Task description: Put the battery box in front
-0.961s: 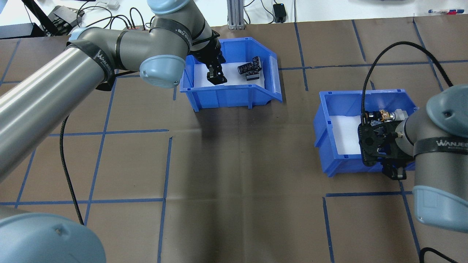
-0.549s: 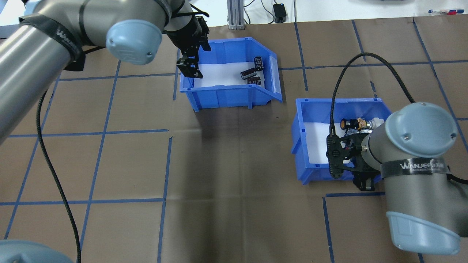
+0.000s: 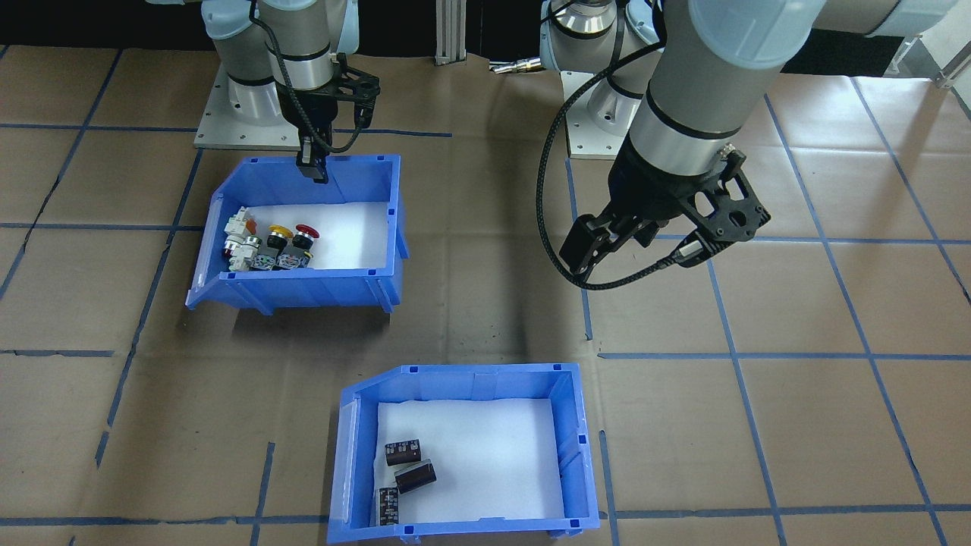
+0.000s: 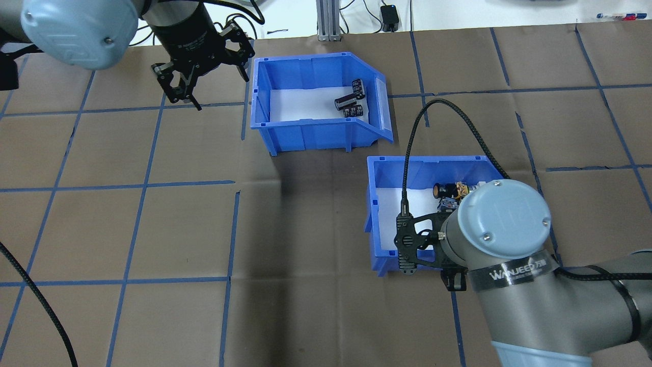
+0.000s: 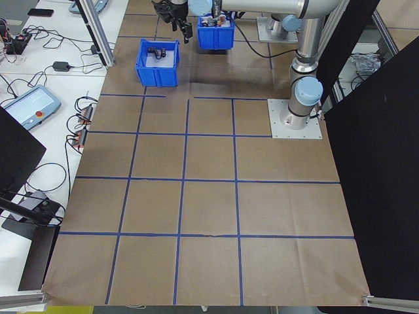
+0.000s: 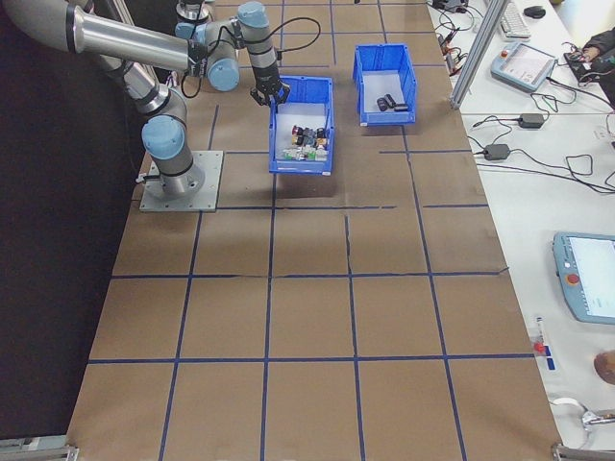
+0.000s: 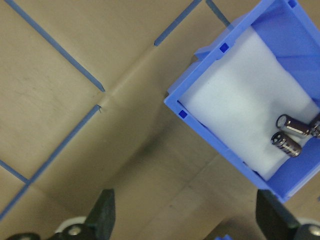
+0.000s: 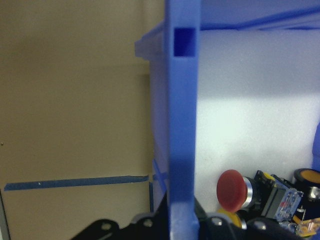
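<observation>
Looking across the overhead view, you see the left gripper point(image 4: 186, 89) hovering with jaws spread and empty, apart from the battery box point(image 4: 321, 103), which sits near the surface's far edge, seemingly already placed in front. The right gripper point(image 3: 313, 168) has its jaws clamped on the switch bin's point(image 4: 438, 204) near wall. Bare surface point(image 4: 178, 229) surrounds both bins; you have open room for retreating.

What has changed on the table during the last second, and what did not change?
The left gripper came out of the battery box and withdrew to its left, open and empty. The right gripper, clamped on the switch bin's near wall, dragged that bin leftward, closer to the battery box. The battery box stayed in place, but its cylinders shifted slightly.
</observation>
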### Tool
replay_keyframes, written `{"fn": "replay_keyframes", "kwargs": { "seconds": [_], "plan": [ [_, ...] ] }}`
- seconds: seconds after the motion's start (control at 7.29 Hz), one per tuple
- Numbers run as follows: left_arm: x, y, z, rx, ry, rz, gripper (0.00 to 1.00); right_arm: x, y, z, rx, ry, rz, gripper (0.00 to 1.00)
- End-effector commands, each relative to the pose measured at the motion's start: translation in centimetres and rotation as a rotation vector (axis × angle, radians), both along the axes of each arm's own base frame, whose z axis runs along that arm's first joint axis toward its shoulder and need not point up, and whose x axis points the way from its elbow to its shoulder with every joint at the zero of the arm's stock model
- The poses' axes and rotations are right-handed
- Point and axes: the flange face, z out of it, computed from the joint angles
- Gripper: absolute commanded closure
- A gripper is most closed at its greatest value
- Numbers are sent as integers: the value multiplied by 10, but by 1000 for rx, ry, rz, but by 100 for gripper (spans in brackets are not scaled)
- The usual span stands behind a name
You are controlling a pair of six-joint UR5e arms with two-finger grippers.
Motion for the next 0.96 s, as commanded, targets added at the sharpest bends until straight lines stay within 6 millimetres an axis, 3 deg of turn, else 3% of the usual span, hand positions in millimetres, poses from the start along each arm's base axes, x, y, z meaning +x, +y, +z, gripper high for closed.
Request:
{"fn": "replay_keyframes", "kwargs": {
  "seconds": [0.0,0.41,0.55,0.82],
  "plan": [
    [9,33,24,19,-61,-288,0,41,7,-6,-8,22,16,100],
    [12,65,38,51,-44,-560,0,114,-4,-13,-20,86,51,100],
    [18,71,44,58,-43,-556,0,127,-10,-18,-40,74,40,100],
    [20,70,42,63,-51,-555,0,141,0,-16,-61,54,39,100]
  ]
}}
